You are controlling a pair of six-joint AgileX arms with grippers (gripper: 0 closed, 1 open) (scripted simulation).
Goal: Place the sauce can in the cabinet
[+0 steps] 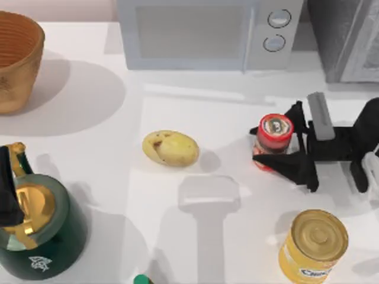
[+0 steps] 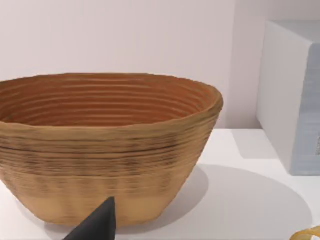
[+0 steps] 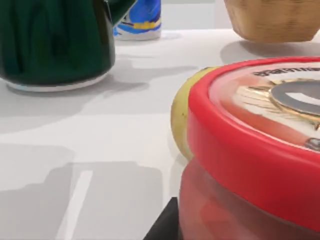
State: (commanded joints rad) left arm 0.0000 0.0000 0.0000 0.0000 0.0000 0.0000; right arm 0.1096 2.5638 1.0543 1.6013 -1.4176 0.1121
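Note:
The sauce can [image 1: 275, 131], small and red with a red-rimmed silvery top, stands upright right of the table's middle. My right gripper [image 1: 256, 145] reaches in from the right edge, one black finger on each side of the can, pressed against it. In the right wrist view the can's red lid [image 3: 250, 150] looms very close. The cabinet [image 1: 349, 35], dark grey with a pale framed door, stands at the far right corner. My left gripper [image 1: 7, 183] hangs at the left edge above a green kettle; one dark fingertip [image 2: 100, 225] shows in the left wrist view.
A light grey microwave [image 1: 207, 32] stands at the back middle, a woven basket [image 1: 15, 59] at the back left. A potato [image 1: 170, 148] lies left of the can. A yellow can [image 1: 314, 245] stands front right, the green kettle [image 1: 35, 231] front left.

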